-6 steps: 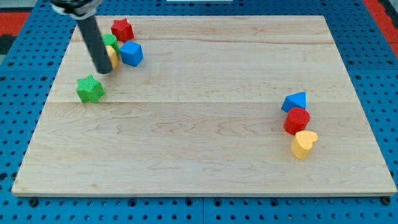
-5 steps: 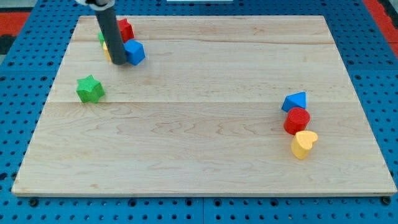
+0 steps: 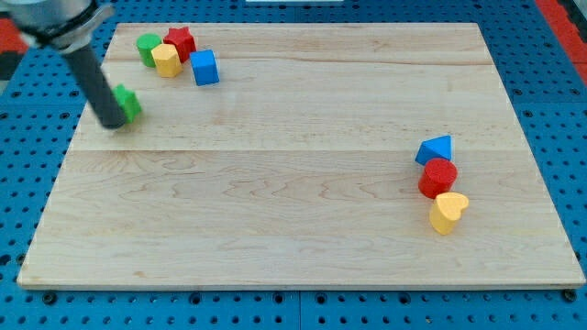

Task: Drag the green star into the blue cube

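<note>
The green star (image 3: 129,103) lies near the board's left edge, partly hidden behind my rod. My tip (image 3: 112,123) rests against the star's left and lower side. The blue cube (image 3: 204,68) sits up and to the right of the star, apart from it, near the view's top left. The rod is motion-blurred and leans up toward the top left corner.
A green cylinder (image 3: 147,48), a yellow block (image 3: 166,60) and a red star (image 3: 180,42) cluster just left of the blue cube. At the right, a blue triangular block (image 3: 435,149), a red cylinder (image 3: 438,177) and a yellow heart (image 3: 448,212) stand in a column. The wooden board (image 3: 303,183) has blue pegboard around it.
My rod swung from the cluster by the blue cube down and left to the green star. The star shifted up. The blue cube moved slightly right, and the green cylinder and yellow block are uncovered.
</note>
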You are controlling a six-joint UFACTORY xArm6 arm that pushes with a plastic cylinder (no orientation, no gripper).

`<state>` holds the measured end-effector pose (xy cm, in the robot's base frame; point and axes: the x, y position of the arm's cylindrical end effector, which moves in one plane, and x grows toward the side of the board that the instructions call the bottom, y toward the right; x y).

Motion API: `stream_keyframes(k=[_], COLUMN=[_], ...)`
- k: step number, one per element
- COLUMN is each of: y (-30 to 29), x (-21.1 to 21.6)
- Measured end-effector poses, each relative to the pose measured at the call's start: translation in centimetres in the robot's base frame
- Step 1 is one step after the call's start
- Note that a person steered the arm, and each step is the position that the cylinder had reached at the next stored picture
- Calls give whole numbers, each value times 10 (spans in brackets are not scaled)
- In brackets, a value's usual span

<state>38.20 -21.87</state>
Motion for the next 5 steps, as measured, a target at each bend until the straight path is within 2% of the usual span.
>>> stream_keyframes(k=[1,2,3,4,5], y=[19,-7,-53,12,35], x=[-26,35,-11,-59,-53])
